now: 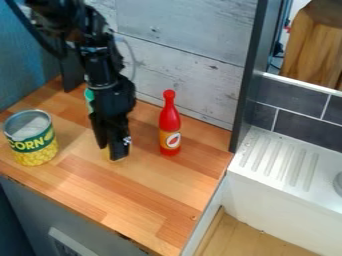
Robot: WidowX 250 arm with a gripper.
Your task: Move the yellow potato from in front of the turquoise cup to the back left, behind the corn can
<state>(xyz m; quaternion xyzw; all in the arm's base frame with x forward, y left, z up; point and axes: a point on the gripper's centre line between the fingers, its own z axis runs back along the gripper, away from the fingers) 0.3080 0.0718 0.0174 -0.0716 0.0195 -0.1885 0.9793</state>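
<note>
Just at claw — between corn can and red bottle — see yellowish thing, mostly hidden; can't tell if spread or pinching.

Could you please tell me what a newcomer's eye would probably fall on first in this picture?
Probably the bright red bottle, upright on the wooden counter near the pale plank wall. The black tool would likely come next, low over the counter to the bottle's left in the picture, then the can with its green and yellow label, nearer the left edge.
</note>
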